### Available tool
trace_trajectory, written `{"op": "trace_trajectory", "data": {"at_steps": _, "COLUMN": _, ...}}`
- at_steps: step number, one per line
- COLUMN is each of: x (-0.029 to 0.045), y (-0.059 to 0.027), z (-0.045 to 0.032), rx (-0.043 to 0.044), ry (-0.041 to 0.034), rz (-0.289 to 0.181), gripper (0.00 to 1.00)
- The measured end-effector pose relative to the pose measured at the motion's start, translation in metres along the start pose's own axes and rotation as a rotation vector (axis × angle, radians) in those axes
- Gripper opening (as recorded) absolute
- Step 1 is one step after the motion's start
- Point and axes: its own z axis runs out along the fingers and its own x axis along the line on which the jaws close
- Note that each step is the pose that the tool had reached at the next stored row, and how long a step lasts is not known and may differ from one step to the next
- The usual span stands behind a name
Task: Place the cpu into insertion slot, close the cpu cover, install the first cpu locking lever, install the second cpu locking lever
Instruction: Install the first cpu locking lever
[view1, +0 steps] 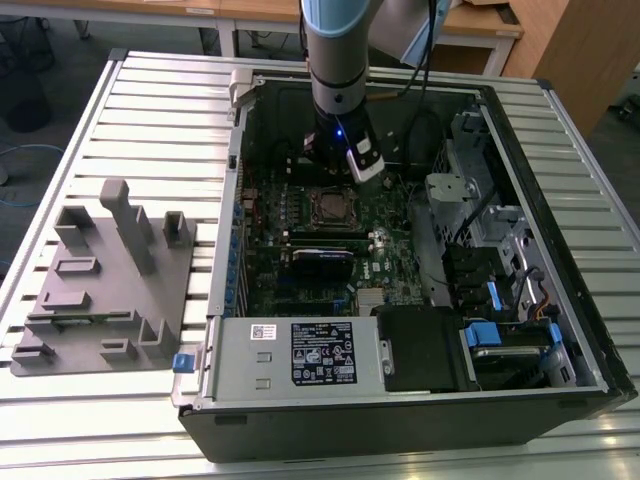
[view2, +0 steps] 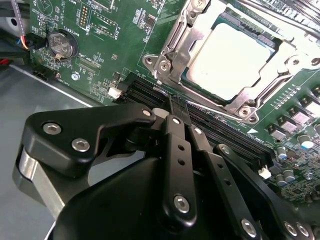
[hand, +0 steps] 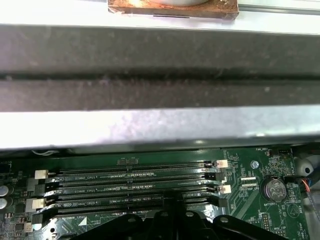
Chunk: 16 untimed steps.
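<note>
**CPU seated, cover down — gripper at the socket edge**

In the second wrist view the gripper (view2: 176, 107) has its fingers drawn together with nothing visible between them, its tips poised over the memory slots (view2: 215, 130) just short of the socket. Just beyond the tips the cpu (view2: 232, 60) lies flat in the insertion slot (view1: 330, 206). The cpu cover (view2: 182, 47) is folded down around it, the silver top showing through its window. On this evidence, placement and cover closing are done — the two locking levers remain, and whether either is latched cannot be told. The motherboard (view2: 100, 60) sits in an open computer case (view1: 560, 200) on the slatted surface (view1: 150, 110).
</note>
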Motion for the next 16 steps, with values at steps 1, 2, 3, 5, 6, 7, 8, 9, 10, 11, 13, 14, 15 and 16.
{"op": "trace_trajectory", "data": {"at_steps": 1, "x": 0.0001, "y": 0.0, "z": 0.0, "rx": -0.0002, "ry": -0.0008, "rz": 0.0, "gripper": 0.1}}
{"op": "trace_trajectory", "data": {"at_steps": 2, "x": 0.0002, "y": 0.0, "z": 0.0, "rx": -0.0001, "ry": -0.0021, "rz": 0.001, "gripper": 0.1}}
{"op": "trace_trajectory", "data": {"at_steps": 3, "x": 0.0003, "y": 0.0, "z": -0.0001, "rx": 0.0002, "ry": -0.0042, "rz": 0.003, "gripper": 0.1}}
{"op": "trace_trajectory", "data": {"at_steps": 5, "x": 0.0005, "y": 0.0, "z": -0.0001, "rx": 0.0007, "ry": -0.0097, "rz": 0.008, "gripper": 0.1}}
{"op": "trace_trajectory", "data": {"at_steps": 6, "x": 0.0006, "y": 0.0, "z": -0.0001, "rx": 0.0012, "ry": -0.0123, "rz": 0.012, "gripper": 0.1}}
{"op": "trace_trajectory", "data": {"at_steps": 7, "x": 0.0009, "y": 0.0, "z": -0.0002, "rx": 0.0019, "ry": -0.0144, "rz": 0.016, "gripper": 0.1}}
{"op": "trace_trajectory", "data": {"at_steps": 8, "x": 0.0013, "y": -0.0001, "z": -0.0003, "rx": 0.0025, "ry": -0.0164, "rz": 0.02, "gripper": 0.1}}
{"op": "trace_trajectory", "data": {"at_steps": 9, "x": 0.0022, "y": -0.0001, "z": -0.0005, "rx": 0.0028, "ry": -0.0178, "rz": 0.024, "gripper": 0.1}}
{"op": "trace_trajectory", "data": {"at_steps": 10, "x": 0.003, "y": -0.0001, "z": -0.0007, "rx": 0.0032, "ry": -0.0191, "rz": 0.028, "gripper": 0.1}}
{"op": "trace_trajectory", "data": {"at_steps": 11, "x": 0.0036, "y": -0.0001, "z": -0.0007, "rx": 0.0035, "ry": -0.0204, "rz": 0.032, "gripper": 0.1}}
{"op": "trace_trajectory", "data": {"at_steps": 13, "x": 0.0039, "y": -0.0002, "z": -0.0007, "rx": 0.0044, "ry": -0.0222, "rz": 0.038, "gripper": 0.1}}
{"op": "trace_trajectory", "data": {"at_steps": 14, "x": 0.0039, "y": -0.0002, "z": -0.0007, "rx": 0.0049, "ry": -0.023, "rz": 0.041, "gripper": 0.1}}
{"op": "trace_trajectory", "data": {"at_steps": 15, "x": 0.0039, "y": -0.0003, "z": -0.0005, "rx": 0.0052, "ry": -0.0239, "rz": 0.043, "gripper": 0.1}}
{"op": "trace_trajectory", "data": {"at_steps": 16, "x": 0.004, "y": -0.0003, "z": -0.0004, "rx": 0.0057, "ry": -0.0248, "rz": 0.046, "gripper": 0.1}}
